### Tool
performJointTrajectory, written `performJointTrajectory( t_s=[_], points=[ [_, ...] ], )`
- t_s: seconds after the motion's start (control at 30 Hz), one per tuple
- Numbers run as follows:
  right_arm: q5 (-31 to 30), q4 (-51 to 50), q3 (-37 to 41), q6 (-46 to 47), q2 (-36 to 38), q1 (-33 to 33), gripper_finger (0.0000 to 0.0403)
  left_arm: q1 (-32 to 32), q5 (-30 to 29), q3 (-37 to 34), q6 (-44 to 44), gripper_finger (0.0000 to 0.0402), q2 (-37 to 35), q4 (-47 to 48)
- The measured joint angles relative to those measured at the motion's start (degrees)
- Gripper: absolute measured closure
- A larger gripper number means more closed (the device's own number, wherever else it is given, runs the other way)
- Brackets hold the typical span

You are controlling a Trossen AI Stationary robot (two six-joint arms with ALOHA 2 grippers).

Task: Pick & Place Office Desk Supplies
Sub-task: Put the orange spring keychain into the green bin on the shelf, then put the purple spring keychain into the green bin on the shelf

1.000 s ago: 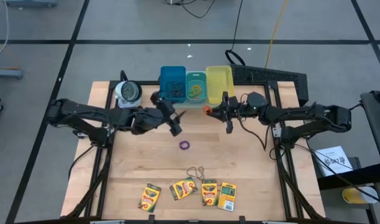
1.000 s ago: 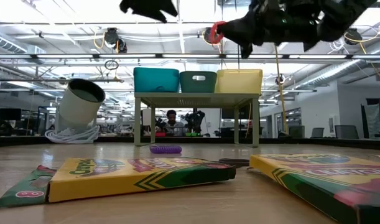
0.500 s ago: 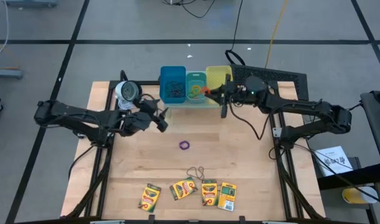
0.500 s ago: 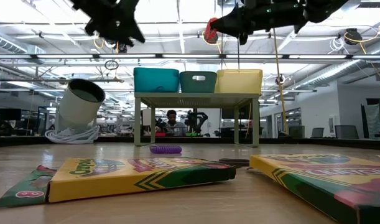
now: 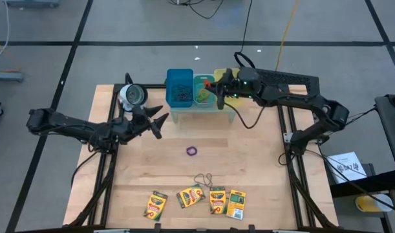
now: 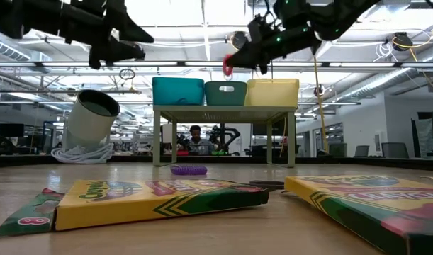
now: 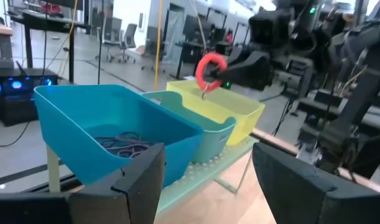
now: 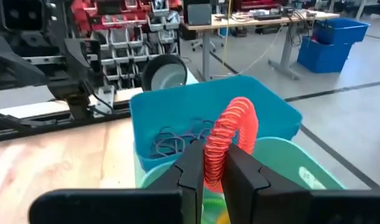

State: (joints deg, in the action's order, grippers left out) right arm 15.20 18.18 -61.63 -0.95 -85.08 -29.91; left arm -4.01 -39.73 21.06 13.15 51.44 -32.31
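Red band (image 8: 232,134) above teal bin (image 8: 283,163)

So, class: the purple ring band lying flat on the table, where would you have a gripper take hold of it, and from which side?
Come straight down from above. The purple ring band lies flat on the bare wooden table, alone, so one finger probably goes inside the loop and one outside, pinching a single stretch of its rim. The open left gripper is the nearer one.

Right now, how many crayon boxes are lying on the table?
4, all in a row at the table's near edge: the leftmost crayon box, the second crayon box, the third crayon box and the rightmost crayon box. None seems hidden.
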Motion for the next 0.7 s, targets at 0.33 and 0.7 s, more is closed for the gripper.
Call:
performJointTrajectory(
  t_s=[0.33, 0.7],
  points=[
    [-0.15, 0.2, -0.02, -0.57, -2.07, -0.13, 0.0353, 0.17, 0.24, -1.05, 0.85, 0.0153, 0.73, -0.92],
    [-0.04, -2.2, 0.02, 2.35, -0.71, -0.78, 0.0229, 0.31, 0.25, -1.05, 1.37, 0.0153, 1.05, -0.33]
  ],
)
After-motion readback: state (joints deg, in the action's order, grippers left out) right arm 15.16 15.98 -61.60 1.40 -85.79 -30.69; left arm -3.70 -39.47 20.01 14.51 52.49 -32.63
